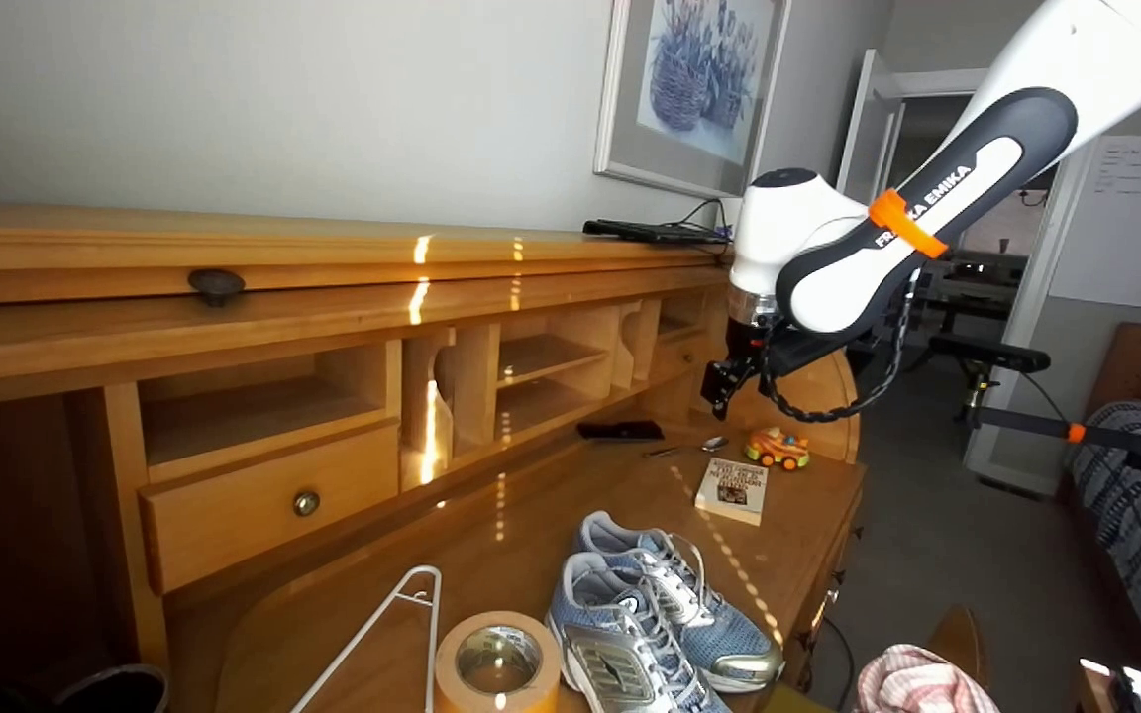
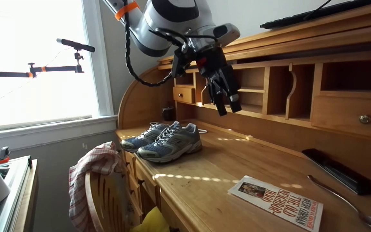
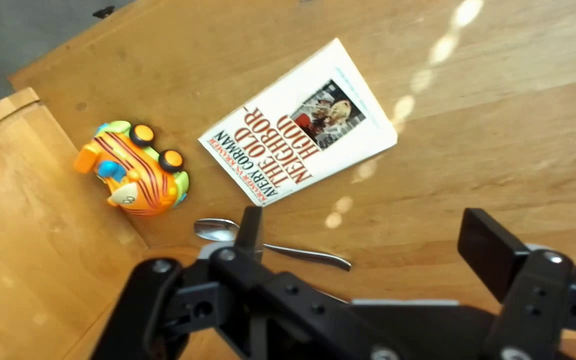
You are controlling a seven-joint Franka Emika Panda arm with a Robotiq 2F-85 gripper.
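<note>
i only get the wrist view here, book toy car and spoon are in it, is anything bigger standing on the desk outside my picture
Observer: Yes, a pair of blue-grey sneakers stands on the desk; both exterior views show them.
Operator: ok, anything next to them
Observer: In an exterior view, a roll of tape sits beside them; I can't tell whether it touches.
Operator: and the gripper, is it down on the desk
Observer: No, in both exterior views it hangs above the desk, clear of the surface.
</note>
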